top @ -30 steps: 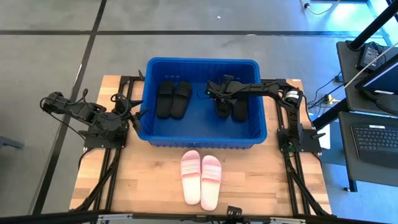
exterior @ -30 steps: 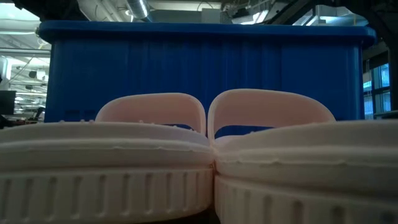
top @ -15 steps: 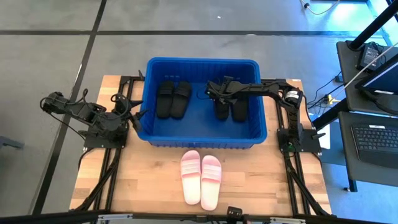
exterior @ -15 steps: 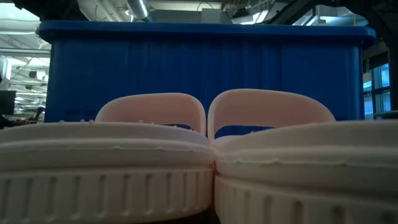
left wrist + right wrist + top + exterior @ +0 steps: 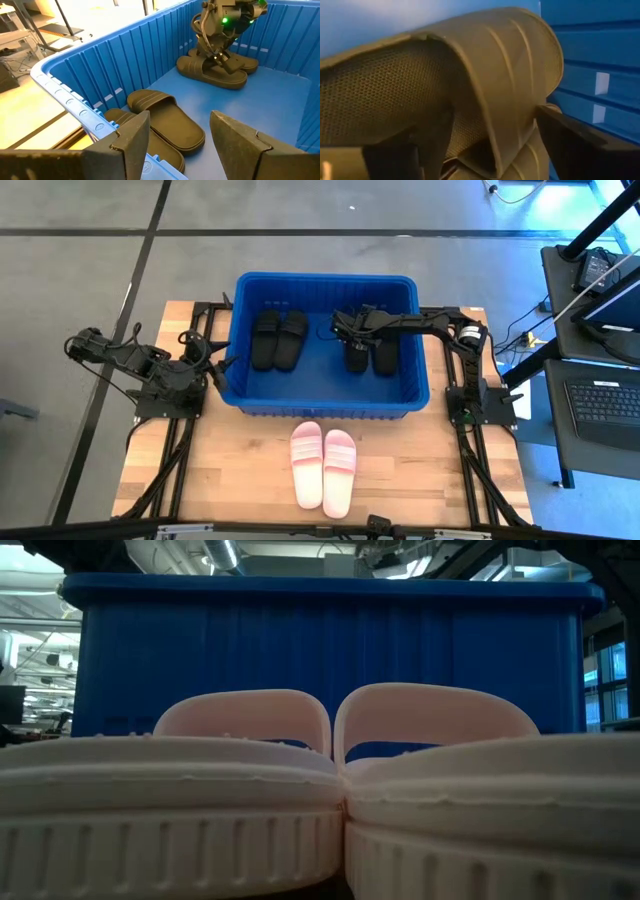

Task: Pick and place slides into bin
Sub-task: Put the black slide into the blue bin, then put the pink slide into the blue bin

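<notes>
The blue bin (image 5: 320, 278) holds two pairs of black slides: one at its left (image 5: 278, 338), one at its right (image 5: 370, 352). A pale pink pair (image 5: 323, 465) lies on the table in front of the bin, soles down. My right gripper (image 5: 348, 330) reaches down into the bin over the right pair. It is open, and the strap (image 5: 485, 65) of one black slide stands between its fingers. That slide (image 5: 212, 70) rests on the bin floor. My left gripper (image 5: 175, 145) waits open at the bin's left wall (image 5: 232, 360), holding nothing. My right gripper has one finger (image 5: 405, 150) under the black slide's strap and the other finger (image 5: 575, 142) outside it. I cannot tell whether either finger touches the strap. The slide lies on the bin floor beside its partner.
The bin's high walls (image 5: 320, 640) stand around both black pairs. The pink slides (image 5: 320, 800) fill the near middle of the table. Bare wood lies to their left (image 5: 220, 470) and right (image 5: 430, 470). Desks with a keyboard (image 5: 605, 405) stand beyond the table's right edge.
</notes>
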Available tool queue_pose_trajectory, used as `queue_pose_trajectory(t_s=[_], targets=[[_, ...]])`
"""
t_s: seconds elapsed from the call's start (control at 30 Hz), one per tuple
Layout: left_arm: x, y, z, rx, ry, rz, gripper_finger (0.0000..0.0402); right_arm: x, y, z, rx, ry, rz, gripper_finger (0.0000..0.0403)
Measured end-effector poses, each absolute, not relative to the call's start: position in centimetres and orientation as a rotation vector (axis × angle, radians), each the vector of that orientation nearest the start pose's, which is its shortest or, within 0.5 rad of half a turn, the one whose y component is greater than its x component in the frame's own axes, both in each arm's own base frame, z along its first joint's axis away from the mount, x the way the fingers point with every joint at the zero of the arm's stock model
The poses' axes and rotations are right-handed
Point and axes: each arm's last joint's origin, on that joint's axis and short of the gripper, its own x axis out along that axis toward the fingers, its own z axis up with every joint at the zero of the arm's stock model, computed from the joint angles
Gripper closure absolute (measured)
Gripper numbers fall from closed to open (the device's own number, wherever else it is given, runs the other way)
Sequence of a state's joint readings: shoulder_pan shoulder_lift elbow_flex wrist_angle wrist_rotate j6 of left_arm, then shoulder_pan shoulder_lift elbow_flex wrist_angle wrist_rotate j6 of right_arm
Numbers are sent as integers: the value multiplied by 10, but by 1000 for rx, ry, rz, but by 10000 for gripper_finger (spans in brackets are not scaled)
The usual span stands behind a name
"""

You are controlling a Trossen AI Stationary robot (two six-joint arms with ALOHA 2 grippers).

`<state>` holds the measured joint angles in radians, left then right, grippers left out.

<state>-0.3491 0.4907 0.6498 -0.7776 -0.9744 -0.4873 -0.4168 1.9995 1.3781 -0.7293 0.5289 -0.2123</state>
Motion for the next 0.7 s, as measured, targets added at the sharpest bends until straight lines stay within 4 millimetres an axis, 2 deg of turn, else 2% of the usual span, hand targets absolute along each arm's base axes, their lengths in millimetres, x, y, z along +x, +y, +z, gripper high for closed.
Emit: queue_pose_trajectory(t_s=[0.47, 0.7], targets=[[91, -8, 277, -76, 333, 702, 200, 342, -167, 162, -243, 1527, -622, 111], [91, -8, 277, -76, 333, 702, 200, 351, -170, 185, -222, 1506, -601, 111]])
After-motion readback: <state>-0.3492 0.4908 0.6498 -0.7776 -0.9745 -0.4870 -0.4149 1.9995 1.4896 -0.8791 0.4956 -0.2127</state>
